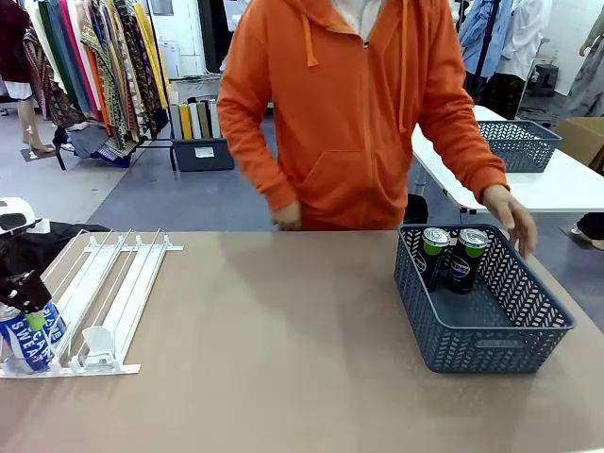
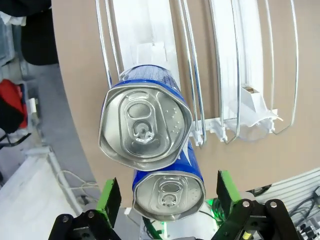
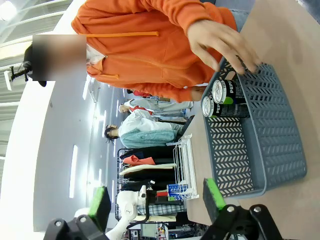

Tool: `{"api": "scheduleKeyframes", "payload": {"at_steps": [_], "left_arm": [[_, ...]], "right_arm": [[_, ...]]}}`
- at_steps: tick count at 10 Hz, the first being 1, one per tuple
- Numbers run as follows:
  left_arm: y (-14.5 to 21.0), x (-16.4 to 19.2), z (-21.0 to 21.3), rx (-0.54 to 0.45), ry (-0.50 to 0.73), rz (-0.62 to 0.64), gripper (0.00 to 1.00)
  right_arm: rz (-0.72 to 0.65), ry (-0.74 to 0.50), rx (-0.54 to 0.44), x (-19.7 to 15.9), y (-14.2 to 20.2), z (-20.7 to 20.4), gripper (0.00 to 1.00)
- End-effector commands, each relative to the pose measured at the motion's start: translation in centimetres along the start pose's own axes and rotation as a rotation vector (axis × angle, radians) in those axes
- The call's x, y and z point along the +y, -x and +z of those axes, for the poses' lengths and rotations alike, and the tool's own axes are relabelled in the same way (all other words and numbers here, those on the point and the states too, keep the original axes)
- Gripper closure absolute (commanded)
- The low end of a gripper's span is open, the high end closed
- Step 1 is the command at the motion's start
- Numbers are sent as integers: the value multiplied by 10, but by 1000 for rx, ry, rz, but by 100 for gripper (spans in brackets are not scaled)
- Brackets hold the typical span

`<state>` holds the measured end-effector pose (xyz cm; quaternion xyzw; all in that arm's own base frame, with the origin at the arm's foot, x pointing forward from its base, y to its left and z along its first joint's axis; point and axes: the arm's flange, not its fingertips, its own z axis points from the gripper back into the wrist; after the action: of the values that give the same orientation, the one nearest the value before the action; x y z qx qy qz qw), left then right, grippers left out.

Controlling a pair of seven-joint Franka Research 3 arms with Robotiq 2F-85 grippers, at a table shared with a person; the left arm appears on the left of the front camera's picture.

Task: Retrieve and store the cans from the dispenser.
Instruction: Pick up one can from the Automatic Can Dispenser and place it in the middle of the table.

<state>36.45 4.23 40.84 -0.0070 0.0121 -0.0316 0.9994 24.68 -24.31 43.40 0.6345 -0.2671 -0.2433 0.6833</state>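
Got two blue-and-white cans [image 1: 28, 340] standing at the near left end of the dispenser [image 1: 113, 283], down by its white stops, on the near left corner of the table [image 1: 283, 368]. Guessing they're full, so a bit of heft. Thin smooth metal too, so probably slick under the pads and easy to dent if squeezed hard. Best to take hold across the round body a little below the top rim, pads on opposite sides, firm but not crushing, then lift straight up to avoid knocking the neighbour.

Looks-wise: silver tops with pull tabs, blue sides, white lettering. From the left wrist view, staring straight down on one can [image 2: 170, 186] tight against the other [image 2: 145, 125].

Seeing the left gripper [image 2: 167, 194] hanging over that first can with jaws spread wide, green pads [image 2: 111, 196] off either side and not touching. Same deal for the right gripper [image 3: 155, 192]: jaws released, nothing between them, well back from the grey basket [image 1: 491, 344] on the right. Already counting two dark cans [image 1: 451, 253] with green tops standing in the basket's far left corner, with the person's hand [image 1: 514, 222] at its far rim.
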Motion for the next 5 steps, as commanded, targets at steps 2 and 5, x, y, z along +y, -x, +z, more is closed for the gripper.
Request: {"api": "scheduleKeyframes", "payload": {"at_steps": [2, 5], "left_arm": [[-7, 0, -2, 1, -20, 21, 0], [-9, 0, -3, 3, -16, 37, 100]], "right_arm": [[11, -11, 0, 3, -2, 0, 0], [11, -11, 0, 3, -2, 0, 0]]}}
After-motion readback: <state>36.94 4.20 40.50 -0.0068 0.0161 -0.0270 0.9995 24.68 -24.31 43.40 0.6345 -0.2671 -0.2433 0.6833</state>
